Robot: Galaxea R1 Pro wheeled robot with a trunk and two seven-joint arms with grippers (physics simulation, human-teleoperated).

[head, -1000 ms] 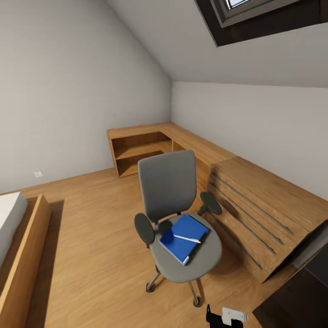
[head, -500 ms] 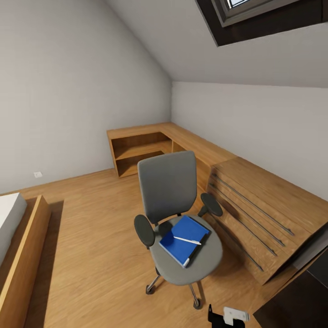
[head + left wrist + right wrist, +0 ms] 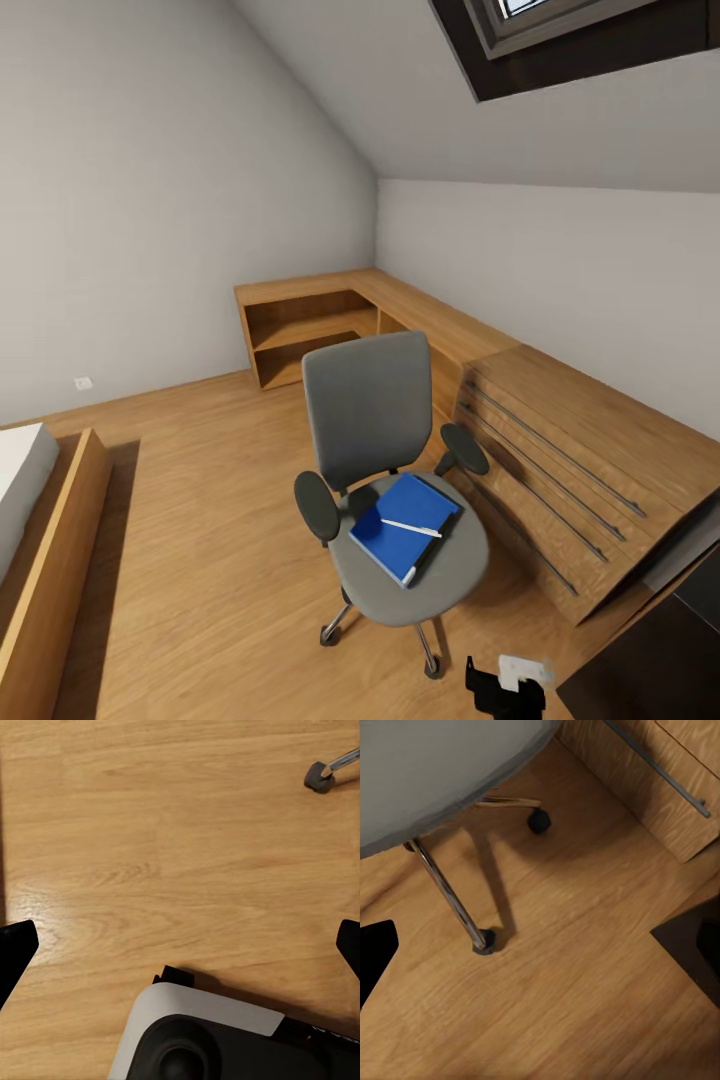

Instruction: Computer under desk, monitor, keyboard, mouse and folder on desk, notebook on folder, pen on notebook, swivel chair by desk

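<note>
Three flat things stacked on swivel chair seat: blue folder, dark notebook edge showing beneath at its right side, white pen lying loose on top. Judged light, thin, stiff; pen likely to roll off if stack tilts. Best hold: pen lifted first, then folder pinched at front corner. Wooden drawer chest just beside chair. Both wrist views: fingers spread wide, holding nothing, over wood floor.
</note>
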